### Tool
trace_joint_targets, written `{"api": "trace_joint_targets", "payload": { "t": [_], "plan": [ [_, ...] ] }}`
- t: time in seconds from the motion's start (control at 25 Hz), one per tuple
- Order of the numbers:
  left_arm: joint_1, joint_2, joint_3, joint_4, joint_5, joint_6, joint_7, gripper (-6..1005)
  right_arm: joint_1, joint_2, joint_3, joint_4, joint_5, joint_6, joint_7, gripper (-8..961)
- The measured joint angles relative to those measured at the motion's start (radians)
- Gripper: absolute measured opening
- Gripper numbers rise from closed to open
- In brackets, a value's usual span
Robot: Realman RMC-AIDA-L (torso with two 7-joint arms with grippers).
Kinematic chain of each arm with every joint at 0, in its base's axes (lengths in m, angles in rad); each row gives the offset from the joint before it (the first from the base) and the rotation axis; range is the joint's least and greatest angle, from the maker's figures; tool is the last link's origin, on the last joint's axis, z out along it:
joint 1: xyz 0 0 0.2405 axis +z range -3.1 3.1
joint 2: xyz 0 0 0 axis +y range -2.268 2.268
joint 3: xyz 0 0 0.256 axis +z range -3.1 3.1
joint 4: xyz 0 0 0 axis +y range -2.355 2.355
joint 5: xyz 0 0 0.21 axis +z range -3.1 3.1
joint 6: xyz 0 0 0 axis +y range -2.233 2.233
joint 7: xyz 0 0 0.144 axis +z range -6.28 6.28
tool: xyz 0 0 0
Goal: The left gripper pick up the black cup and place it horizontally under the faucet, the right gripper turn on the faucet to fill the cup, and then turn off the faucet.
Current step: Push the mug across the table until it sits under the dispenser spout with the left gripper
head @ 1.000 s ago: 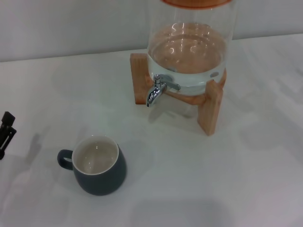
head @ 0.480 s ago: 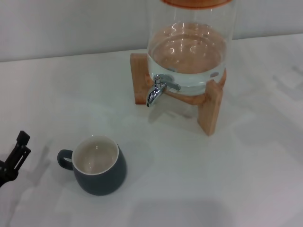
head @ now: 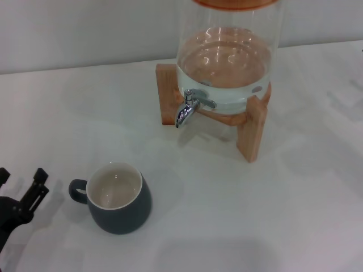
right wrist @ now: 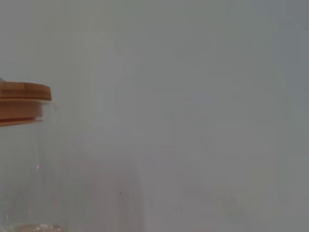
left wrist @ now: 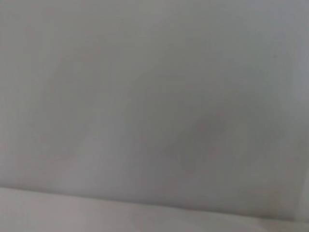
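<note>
Two fingers of left gripper [head: 21, 180] standing apart, hovering near-left, just beside black cup [head: 116, 198]; cup sitting upright, well apart from faucet [head: 188, 107].

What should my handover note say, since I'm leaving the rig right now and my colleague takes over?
Left gripper: open, empty, low at the table's near-left edge, just left of the black cup and not touching it.
Right gripper: not in the head view; its wrist camera sees only the dispenser's wooden lid and glass jar.
Black cup: upright, empty, handle toward the left gripper, well in front and left of the faucet.
Faucet: no water running; jar on its wooden stand holds water.
Done: nothing yet.
Left: grasp cup, place under faucet, open faucet, fill, close it.
</note>
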Motion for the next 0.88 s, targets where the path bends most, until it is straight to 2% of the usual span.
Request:
{"api": "trace_joint_targets", "payload": {
  "t": [0.2, 0.44, 0.88],
  "plan": [
    [-0.012, -0.003, 0.0, -0.003, 0.035, 0.041, 0.001, 892, -0.002, 0.001, 0.0, 0.0, 0.0, 0.0, 0.0, 810],
    [-0.008, -0.005, 0.0, -0.009, 0.039, 0.022, 0.001, 892, -0.001, 0.001, 0.0, -0.002, 0.0, 0.0, 0.0, 810],
    [0.041, -0.002, -0.005, -0.019, 0.063, -0.034, 0.0, 892, 0.011, -0.006, 0.0, -0.001, 0.016, 0.0, 0.0, 810]
  ]
}}
